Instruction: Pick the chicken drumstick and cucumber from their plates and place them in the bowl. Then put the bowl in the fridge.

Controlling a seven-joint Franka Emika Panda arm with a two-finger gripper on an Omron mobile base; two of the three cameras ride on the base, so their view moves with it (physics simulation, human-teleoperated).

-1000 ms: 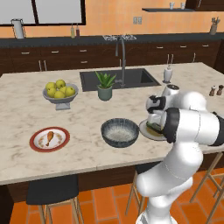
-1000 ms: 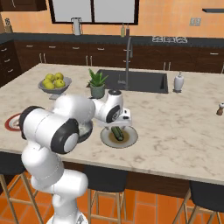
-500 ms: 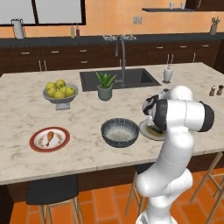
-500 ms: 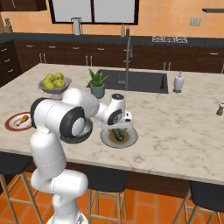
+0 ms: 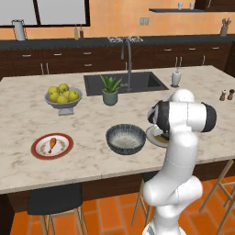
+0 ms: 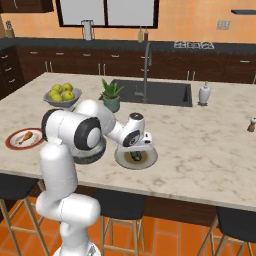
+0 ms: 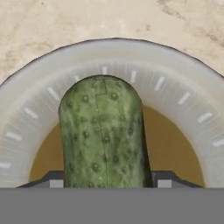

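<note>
Since a second ago the arm has folded in and the hand has dropped onto the olive-beige plate [image 6: 148, 159]; the gripper [image 6: 138, 154] now sits low over the cucumber [image 7: 103, 133], its fingertips [image 7: 164, 180] just beside each flank, the jaws partly drawn in, though whether they yet pinch it I cannot tell; so the step in hand is the cucumber's pick; next, I judge, comes a firm squeeze, a straight lift and a short carry left to the bowl [image 5: 125, 138], near the plate; the cucumber is a stubby, warty green cylinder, round-ended and apt to roll; the plate has a pale ribbed rim; the drumstick [image 5: 53, 143] waits on the red-rimmed plate [image 5: 37, 142], well apart, on mottled stone counter [image 5: 82, 165].
</note>
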